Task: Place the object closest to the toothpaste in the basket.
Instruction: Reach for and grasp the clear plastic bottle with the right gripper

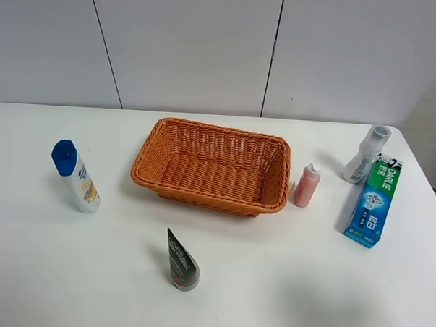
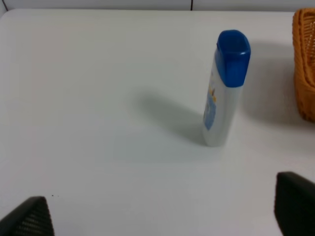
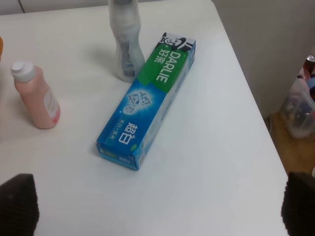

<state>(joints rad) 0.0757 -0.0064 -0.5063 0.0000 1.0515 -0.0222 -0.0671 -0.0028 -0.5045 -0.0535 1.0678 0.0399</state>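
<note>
High view overlooks whole table [image 1: 271,282]; wrist views low, close (right shares toothpaste [image 3: 147,105]).

Left tool [image 2: 162,209] fingers [image 2: 29,219] black, textured; right tool [image 3: 158,204] fingers [image 3: 17,204] black, rounded

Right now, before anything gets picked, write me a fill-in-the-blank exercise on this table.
In the high view, the leftmost bottle has a ____ cap. The small bottle between the basket and the toothpaste box is ____. The grey-capped bottle stands ____ to the toothpaste box than the small bottle does.
Missing words: blue; pink; closer.
</note>
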